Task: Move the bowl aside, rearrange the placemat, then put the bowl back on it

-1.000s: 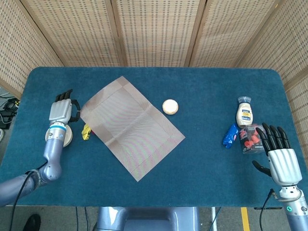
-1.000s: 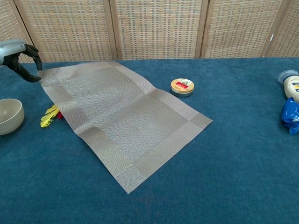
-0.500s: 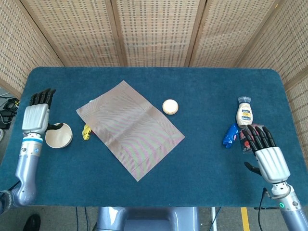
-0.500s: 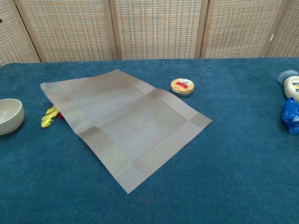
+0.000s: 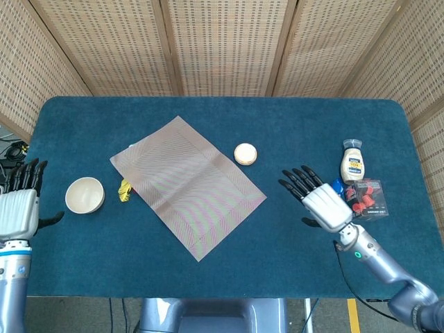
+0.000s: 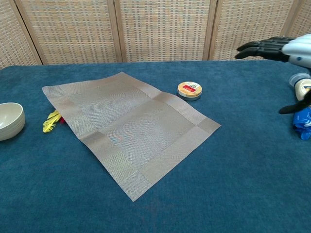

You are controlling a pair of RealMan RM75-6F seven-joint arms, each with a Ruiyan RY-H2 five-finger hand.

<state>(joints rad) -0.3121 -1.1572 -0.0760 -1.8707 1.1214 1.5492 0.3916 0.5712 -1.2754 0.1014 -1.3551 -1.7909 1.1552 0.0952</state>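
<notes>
The grey woven placemat point(image 5: 187, 183) point(image 6: 129, 124) lies skewed on the blue table, its left part propped up, one corner pointing at the front edge. The cream bowl point(image 5: 84, 195) point(image 6: 9, 121) stands empty on the bare cloth to the mat's left, apart from it. My left hand point(image 5: 19, 207) hovers open at the table's left edge, well left of the bowl, holding nothing; the chest view does not show it. My right hand point(image 5: 316, 198) point(image 6: 281, 49) hangs open with fingers spread, right of the mat's right corner, empty.
A small yellow and red object point(image 5: 124, 189) point(image 6: 52, 121) lies between bowl and mat. A round tin point(image 5: 245, 153) point(image 6: 189, 90) sits just beyond the mat's far edge. A white squeeze bottle point(image 5: 352, 161), a blue packet point(image 6: 302, 120) and a red-and-black pack point(image 5: 368, 198) cluster at the right.
My left hand has let go of the mat's far-left corner and drawn back to the table's left edge. My right hand has swung in from the front right toward the mat.
</notes>
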